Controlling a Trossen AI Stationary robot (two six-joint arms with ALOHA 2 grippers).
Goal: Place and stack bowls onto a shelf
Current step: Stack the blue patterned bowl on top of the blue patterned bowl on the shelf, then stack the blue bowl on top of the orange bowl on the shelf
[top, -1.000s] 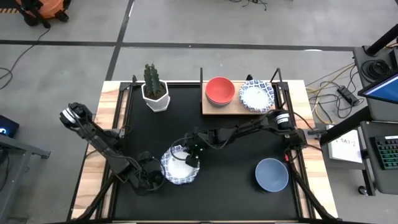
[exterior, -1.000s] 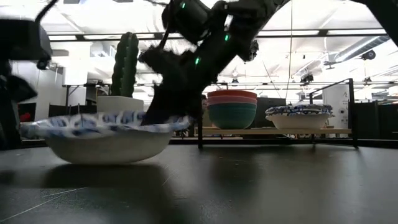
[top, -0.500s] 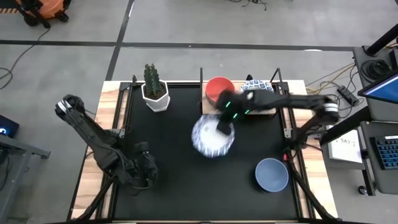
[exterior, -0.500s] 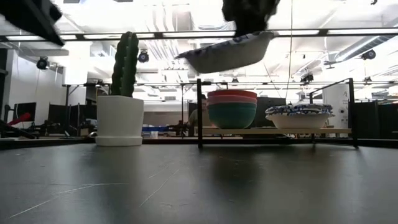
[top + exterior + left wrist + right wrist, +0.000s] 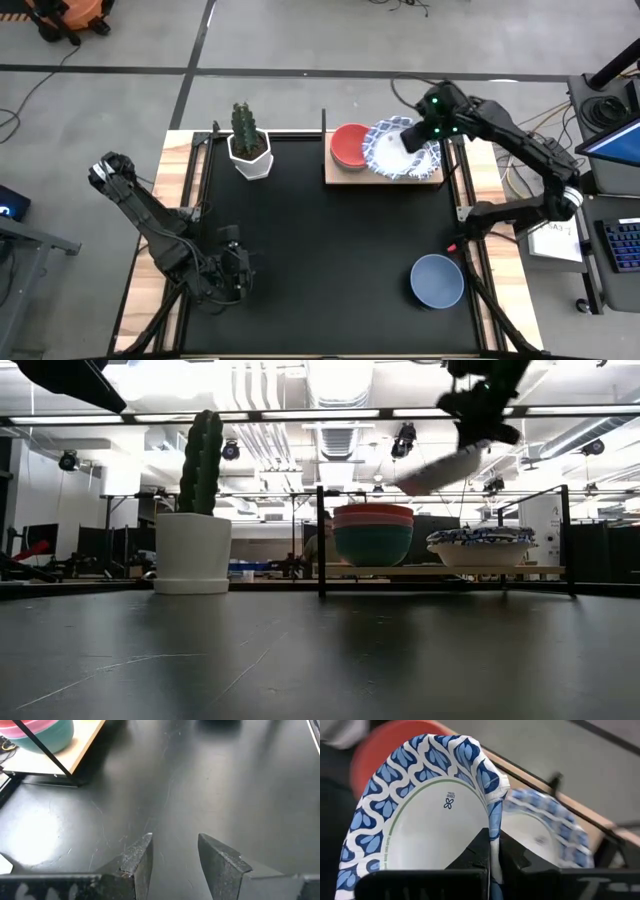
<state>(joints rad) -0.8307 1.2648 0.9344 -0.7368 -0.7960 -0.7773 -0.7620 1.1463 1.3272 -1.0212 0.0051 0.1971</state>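
My right gripper (image 5: 408,140) is shut on a white bowl with a blue patterned rim (image 5: 393,150), held tilted in the air over the right half of the light-wood shelf (image 5: 345,176). In the low view the bowl (image 5: 445,466) hangs above the patterned bowls (image 5: 478,548) that rest on the shelf board. A stack of red, pink and green bowls (image 5: 373,532) stands on the shelf's left half. A blue bowl (image 5: 437,281) sits on the table near the front right. My left gripper (image 5: 175,857) is open and empty, low over the table at the front left. My right gripper pinches the patterned bowl's scalloped rim (image 5: 493,827), one finger inside the bowl and one outside. The bowl is lifted clear and tilted steeply, its free side lower and toward the red stack, above the patterned bowls (image 5: 545,827) on the shelf.
A cactus in a white faceted pot (image 5: 249,143) stands at the table's far left. Thin black posts (image 5: 320,540) rise at the shelf's ends. The black table top (image 5: 330,250) between the shelf and the blue bowl is bare.
My right gripper has lifted the patterned bowl off the table near the front left and carried it up and toward the far right, over the shelf's right half. The bowl has gone from level on the table to steeply tilted in the air.
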